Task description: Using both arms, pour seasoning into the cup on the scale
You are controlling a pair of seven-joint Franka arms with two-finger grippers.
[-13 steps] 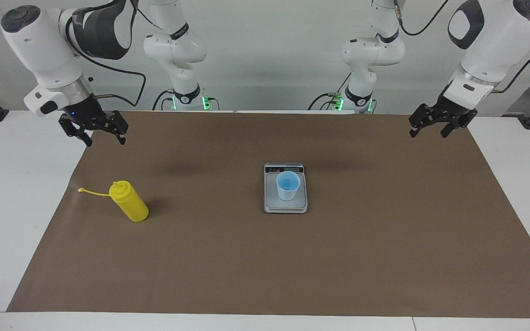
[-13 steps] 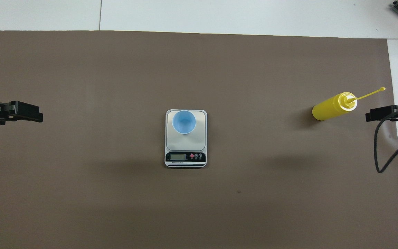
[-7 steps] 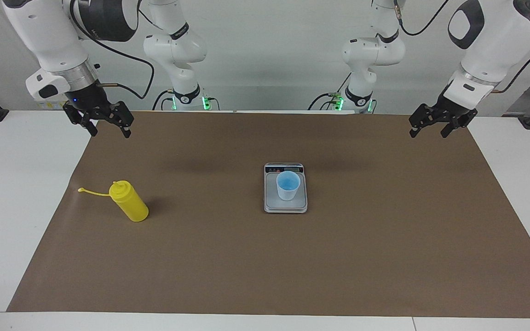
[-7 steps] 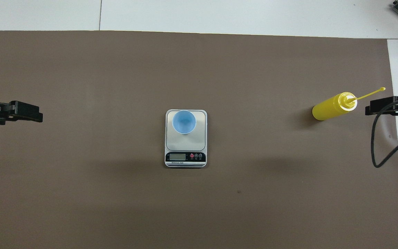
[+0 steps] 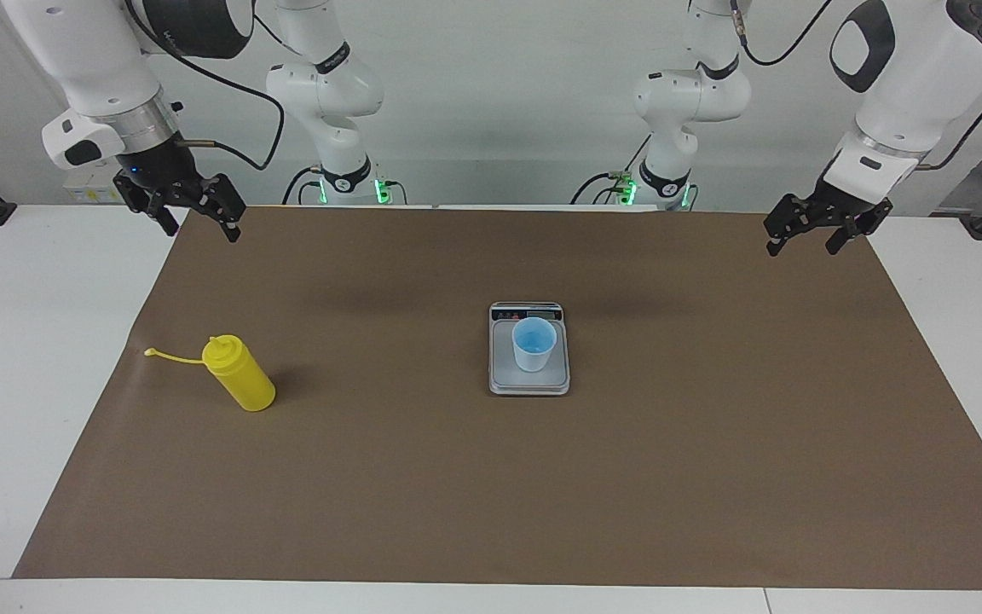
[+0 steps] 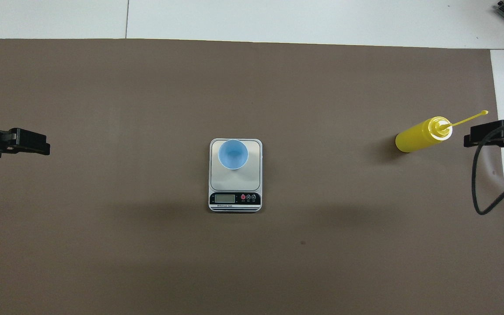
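Note:
The yellow seasoning bottle [image 5: 239, 382] stands upright on the brown mat toward the right arm's end, its thin strap [image 5: 171, 356] sticking out toward that end; it also shows in the overhead view [image 6: 420, 134]. The light blue cup [image 5: 534, 343] stands on the grey scale [image 5: 529, 382] at mid-table, also seen from overhead as cup [image 6: 232, 154] and scale [image 6: 235, 202]. My right gripper [image 5: 201, 230] is open and empty, raised over the mat's edge, apart from the bottle [image 6: 475, 134]. My left gripper [image 5: 801, 249] is open and empty, raised over the mat at the left arm's end [image 6: 37, 144].
The brown mat [image 5: 491, 495] covers most of the white table [image 5: 14, 341]. A black cable [image 6: 479, 192] hangs from the right wrist. The scale's dark display strip [image 6: 234, 199] faces the robots.
The right gripper has risen and drawn back a little, staying open. The left gripper has shifted slightly toward its end of the table. Bottle, cup and scale have not moved.

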